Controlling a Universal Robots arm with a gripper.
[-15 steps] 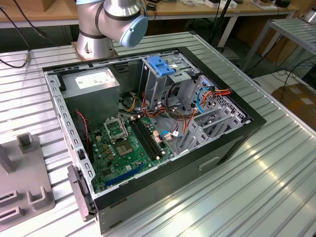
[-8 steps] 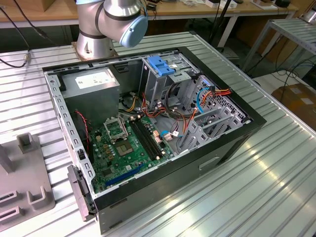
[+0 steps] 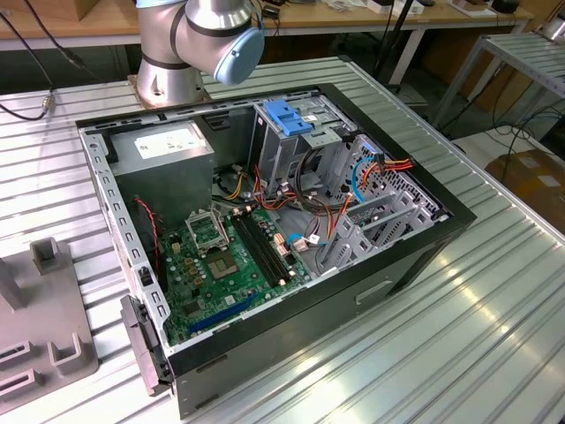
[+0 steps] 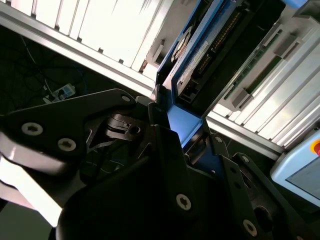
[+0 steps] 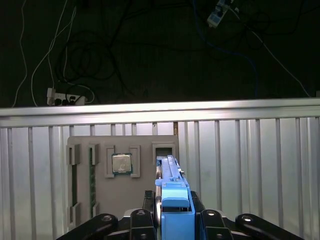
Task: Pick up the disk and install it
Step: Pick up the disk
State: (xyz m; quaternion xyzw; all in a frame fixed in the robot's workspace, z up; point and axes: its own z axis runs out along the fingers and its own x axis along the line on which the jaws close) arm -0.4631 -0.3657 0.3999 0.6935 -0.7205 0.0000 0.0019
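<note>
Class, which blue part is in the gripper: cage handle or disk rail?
The disk rail, clamped in the gripper; the cage handle sits inside the case.

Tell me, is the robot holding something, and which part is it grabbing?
Yes. The gripper is shut on the disk, pinching it by its blue plastic end, with the rest sticking out beyond the gripper.

Silver-grey arm (image 3: 172, 35) with a pale blue joint cap (image 3: 240, 49) — black gripper (image 4: 182, 125) plates dotted with silver screws (image 4: 182, 201).
</note>
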